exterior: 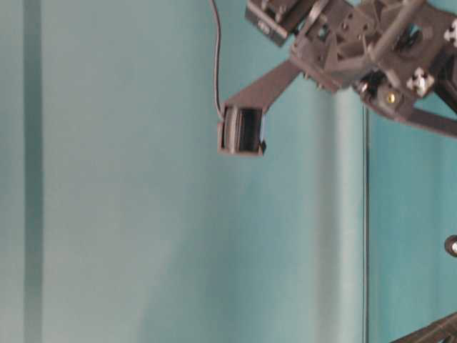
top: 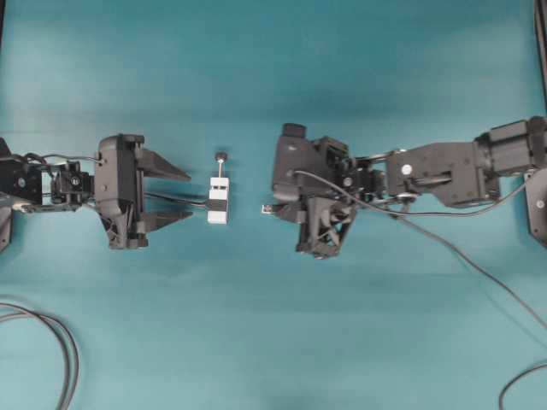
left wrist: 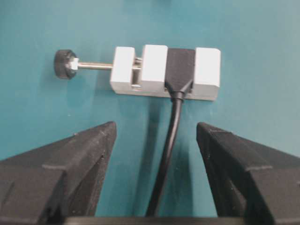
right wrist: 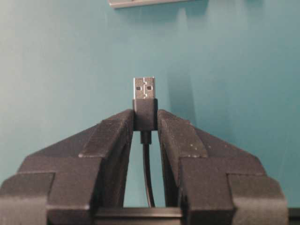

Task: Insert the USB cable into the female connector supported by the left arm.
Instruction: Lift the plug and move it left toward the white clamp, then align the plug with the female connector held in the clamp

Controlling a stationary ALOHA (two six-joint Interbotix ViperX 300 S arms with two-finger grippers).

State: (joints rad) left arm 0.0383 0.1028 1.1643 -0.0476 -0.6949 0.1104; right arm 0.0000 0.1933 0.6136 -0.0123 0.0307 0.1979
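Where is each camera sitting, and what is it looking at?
Overhead: looks straight down on the teal table, both arms and the female connector.
Table-level: low and turned sideways, showing only part of one arm.
Left wrist: looks out between the left gripper's open fingers at the connector.
Right wrist: looks along the right gripper, pinching the USB cable.
Overhead and left wrist share the connector.
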